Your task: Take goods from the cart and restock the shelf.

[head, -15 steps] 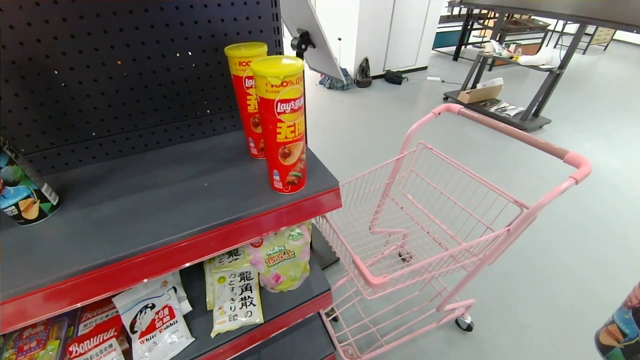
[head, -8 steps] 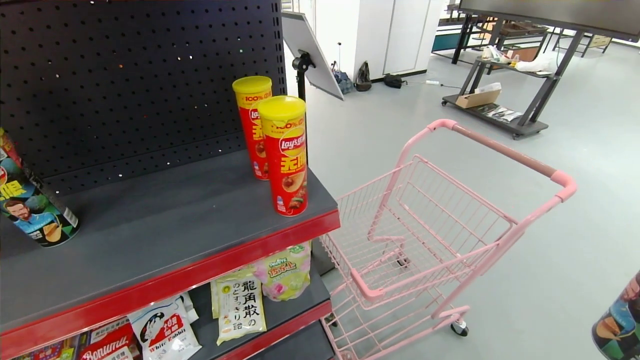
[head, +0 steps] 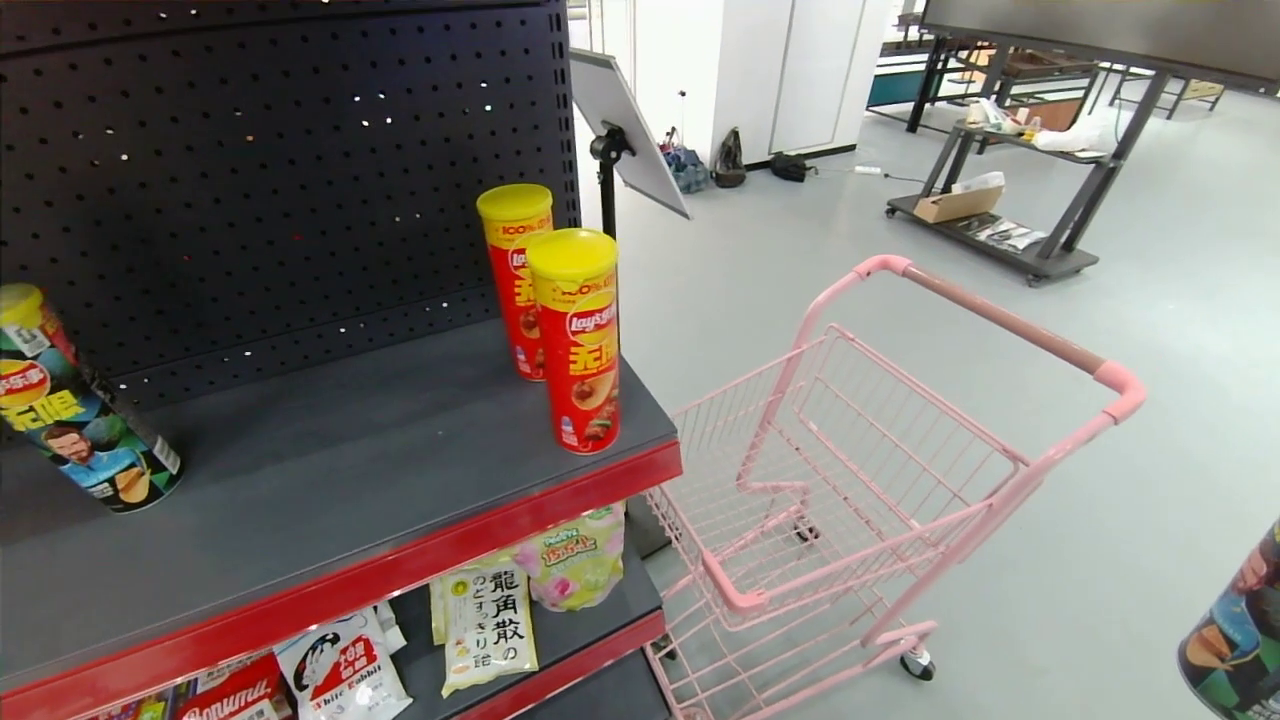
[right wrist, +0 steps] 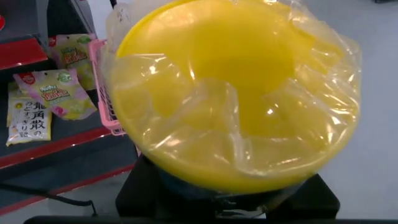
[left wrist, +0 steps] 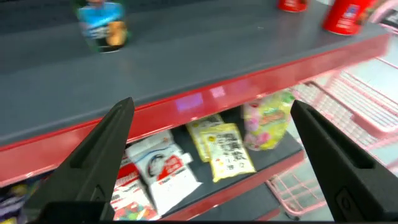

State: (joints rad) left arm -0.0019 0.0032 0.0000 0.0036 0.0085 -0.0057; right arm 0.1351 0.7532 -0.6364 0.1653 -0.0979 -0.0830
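Left tool: the left tool (left wrist: 211, 107) has two flat, dark, wedge-shaped fingers (left wrist: 106, 155) spread wide with nothing between them. It faces the red front lip of the shelf.
Right tool: the right tool (right wrist: 227, 198) is clamped on the held can, a black block under the can's top end.
Held can: the held can (head: 1235, 640) is a printed dark cylinder, up off the floor beside the cart's handle end. Its round yellow lid (right wrist: 230, 81) is covered in crinkled clear film.
Shelf: the shelf (head: 330, 470) is a flat matt grey board with a glossy red edge, backed by a black pegboard (head: 250, 180) full of small holes.
Red cans: two tall red cans (head: 575, 340) with yellow lids stand upright, one just behind the other. They take up the shelf's right end, nearest the cart.
Dark can: the dark can (head: 85, 400) stands at the shelf's left end, well apart from the red pair.
Cart: the cart (head: 1000, 322) is thin pink wire with a rounded pink handle, just beside the shelf's right end.
Lower tier: soft snack bags (head: 490, 615) sit there.
Beyond: a tilted board (head: 640, 130) on a black stand, and a black-framed trolley (head: 1000, 230) on the grey floor.
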